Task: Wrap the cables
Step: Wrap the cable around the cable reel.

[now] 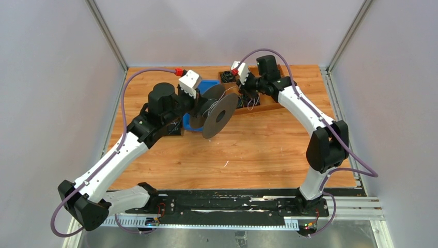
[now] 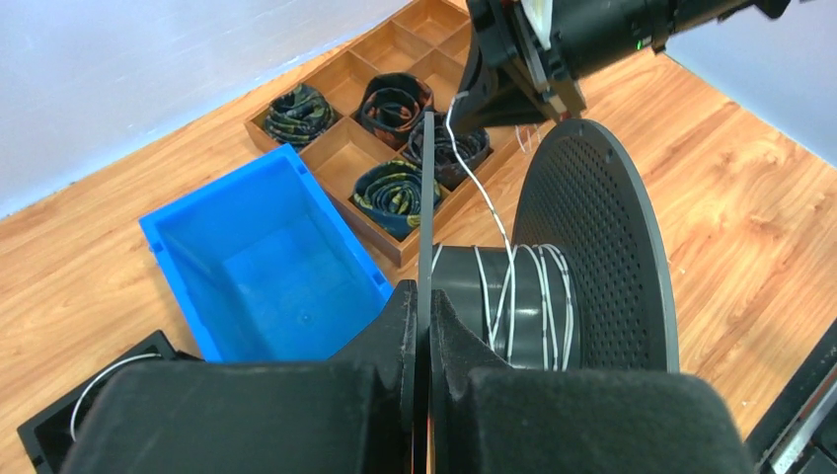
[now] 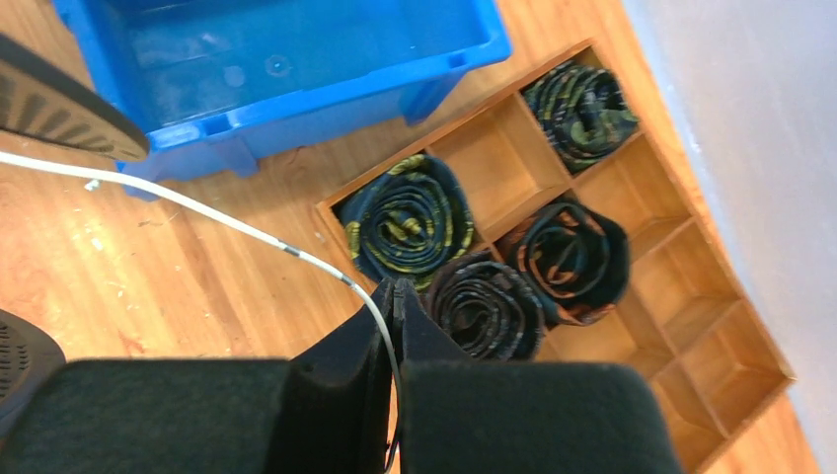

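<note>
Biggest first: one wooden tabletop [image 1: 258,150], one blue plastic bin [image 2: 212,193], and one divided wooden tray [image 3: 503,148] with four rolled dark coils [image 3: 410,222] sitting in its compartments. One black plastic spool with perforated flanges [image 2: 592,227] was held up off the table, with the left gripper [image 2: 426,326] clenched on the thin edge of its near flange. The thin whitish-grey cable [image 2: 484,202] was a single strand. A few turns sat on the spool's hub, then it ran straight off to the right gripper [image 3: 393,306], which was pinched tight on it over the tray. So the cable's length lay hub-to-right-fingers, and the right arm was the one on it. My guess is that arm needed to circle the hub.
</note>
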Controlling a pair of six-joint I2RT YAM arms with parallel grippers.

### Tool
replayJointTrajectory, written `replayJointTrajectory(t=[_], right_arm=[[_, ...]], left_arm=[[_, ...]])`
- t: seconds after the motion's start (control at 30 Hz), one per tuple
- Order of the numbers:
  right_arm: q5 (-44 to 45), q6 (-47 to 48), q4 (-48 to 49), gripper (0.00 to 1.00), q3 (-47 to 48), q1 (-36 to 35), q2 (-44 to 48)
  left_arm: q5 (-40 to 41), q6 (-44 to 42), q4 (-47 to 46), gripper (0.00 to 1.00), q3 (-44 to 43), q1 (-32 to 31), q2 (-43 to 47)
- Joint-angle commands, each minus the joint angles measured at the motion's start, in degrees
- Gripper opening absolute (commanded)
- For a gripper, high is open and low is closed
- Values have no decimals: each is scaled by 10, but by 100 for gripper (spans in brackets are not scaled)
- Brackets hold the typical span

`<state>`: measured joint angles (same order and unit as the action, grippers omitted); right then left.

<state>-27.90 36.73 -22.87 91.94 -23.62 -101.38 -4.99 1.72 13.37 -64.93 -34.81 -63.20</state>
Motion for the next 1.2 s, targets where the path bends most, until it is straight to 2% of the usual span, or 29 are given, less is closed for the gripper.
replayJointTrajectory(t=[0.0, 1.17], right_arm=[[-39, -34, 34, 1, -34, 6, 5], [-184, -180, 156, 1, -205, 8, 36]], left_arm=[[-25, 28, -38, 0, -39, 9, 19], [-50, 200, -71, 0, -23, 123, 29]])
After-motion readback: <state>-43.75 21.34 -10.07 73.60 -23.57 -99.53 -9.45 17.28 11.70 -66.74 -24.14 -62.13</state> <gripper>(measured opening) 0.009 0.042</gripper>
